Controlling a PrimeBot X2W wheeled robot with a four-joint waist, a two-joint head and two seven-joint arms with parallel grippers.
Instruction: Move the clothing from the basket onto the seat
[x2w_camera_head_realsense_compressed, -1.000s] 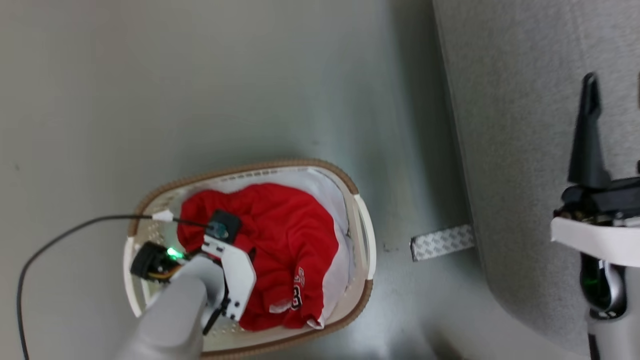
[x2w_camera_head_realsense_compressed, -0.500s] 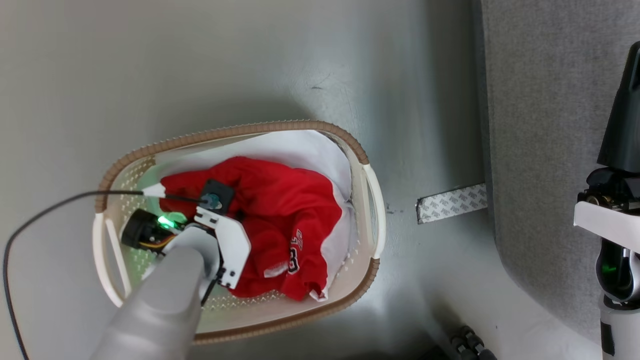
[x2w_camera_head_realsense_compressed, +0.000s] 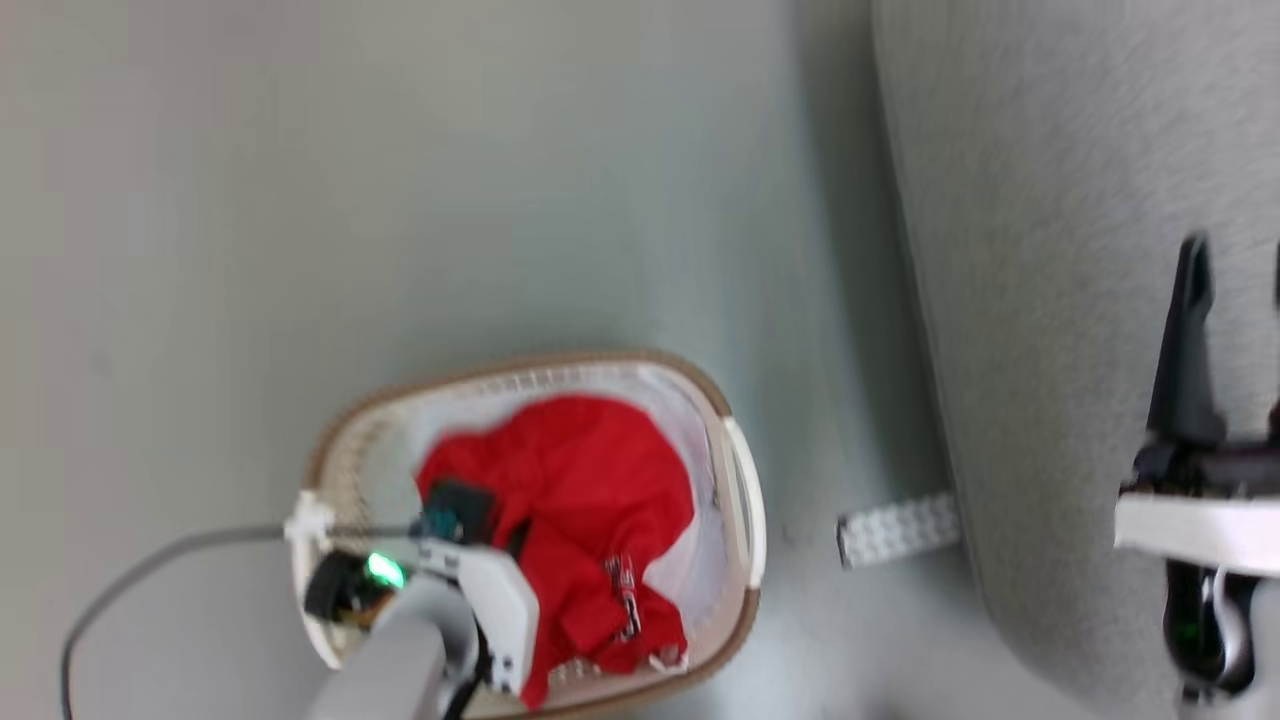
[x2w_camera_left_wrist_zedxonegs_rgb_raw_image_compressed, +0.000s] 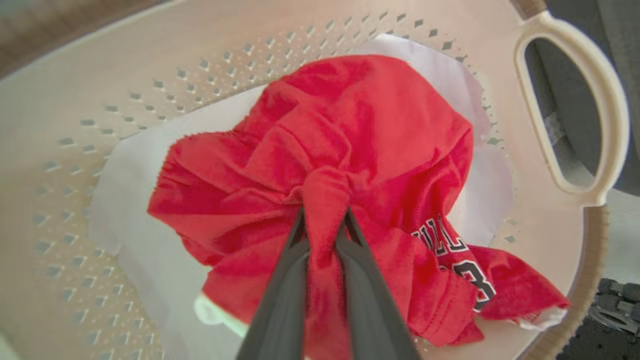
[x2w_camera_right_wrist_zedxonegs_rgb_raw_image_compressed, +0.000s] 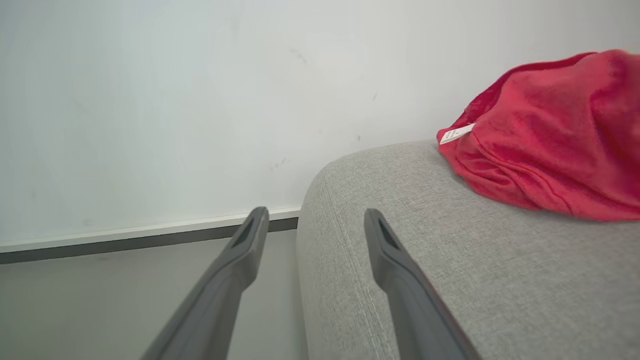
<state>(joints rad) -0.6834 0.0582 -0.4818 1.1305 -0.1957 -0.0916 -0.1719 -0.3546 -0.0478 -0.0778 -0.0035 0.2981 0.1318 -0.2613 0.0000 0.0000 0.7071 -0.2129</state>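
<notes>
A: Head view?
B: Your left arm is down in the basket, on the clothing; the camera has shifted, not the basket.
A: Left wrist?
B: Your left gripper has just pinched shut on a red fold, so lifting looks next.
A: Right wrist?
B: Your right gripper stands open at the edge of the seat; one red garment already lies there.

You see: patterned tape strip flat on grey floor. White sheet, edges rumpled. Scuffed white wall; dark baseboard along its foot.
</notes>
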